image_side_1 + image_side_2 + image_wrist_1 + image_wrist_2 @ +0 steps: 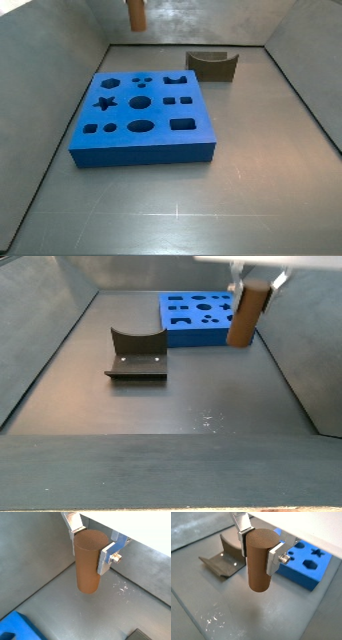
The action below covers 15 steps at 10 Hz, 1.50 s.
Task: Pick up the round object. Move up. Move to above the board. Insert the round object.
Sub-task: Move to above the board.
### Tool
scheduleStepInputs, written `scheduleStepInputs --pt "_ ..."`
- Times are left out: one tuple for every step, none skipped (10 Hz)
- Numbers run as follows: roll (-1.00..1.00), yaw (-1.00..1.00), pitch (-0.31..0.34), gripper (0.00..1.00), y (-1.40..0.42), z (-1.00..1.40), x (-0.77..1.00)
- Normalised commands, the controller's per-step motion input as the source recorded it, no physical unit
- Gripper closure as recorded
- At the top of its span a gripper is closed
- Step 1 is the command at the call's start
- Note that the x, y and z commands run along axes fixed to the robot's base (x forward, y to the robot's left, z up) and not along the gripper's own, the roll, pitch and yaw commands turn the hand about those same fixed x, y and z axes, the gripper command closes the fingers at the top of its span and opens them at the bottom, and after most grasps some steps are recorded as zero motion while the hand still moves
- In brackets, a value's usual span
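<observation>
My gripper (pixel 91 547) is shut on the round object (pixel 87 569), a tall brown-orange cylinder peg. The fingers clamp its upper end and it hangs upright, clear of the grey floor. The same grip shows in a wrist view (pixel 259 548) with the peg (pixel 259 572) below it. The blue board (pixel 140 115) with shaped holes lies flat on the floor. In a side view the peg (pixel 247 314) hangs beside the board (pixel 198 318), under the gripper (pixel 261 274). In a side view only the peg's lower end (pixel 135 12) shows, beyond the board's far edge.
The dark fixture (pixel 136 354) with a curved notch stands on the floor apart from the board; it also shows in a side view (pixel 213 64) and a wrist view (pixel 224 559). Grey walls enclose the floor on all sides.
</observation>
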Motion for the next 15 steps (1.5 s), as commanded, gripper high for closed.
scheduleStepInputs --pt "0.09 0.03 0.081 1.00 -0.14 1.00 -0.05" --pt "0.11 0.03 0.104 1.00 -0.13 1.00 -0.05" --pt "0.12 0.03 0.122 1.00 -0.12 1.00 -0.05" --pt "0.12 0.03 0.142 1.00 -0.11 1.00 -0.04" --pt "0.12 0.03 0.159 1.00 -0.10 1.00 -0.03" --pt "0.13 0.02 0.179 1.00 -0.09 1.00 -0.02" --pt "0.13 0.02 0.187 1.00 -0.08 1.00 -0.02" --pt "0.13 0.03 0.185 1.00 -0.07 1.00 -0.01" --pt "0.13 0.02 0.181 1.00 -0.06 1.00 0.00" --pt "0.11 0.02 0.176 1.00 -0.04 0.86 0.00" --pt "0.10 0.02 0.168 1.00 -0.02 0.67 0.00" --pt "0.08 0.02 0.164 1.00 -0.01 0.52 0.01" --pt "0.08 0.02 0.166 1.00 -0.01 0.33 0.01" --pt "0.08 0.02 0.164 1.00 -0.01 0.23 0.01" --pt "0.41 -0.01 0.814 1.00 -1.00 -0.36 0.34"
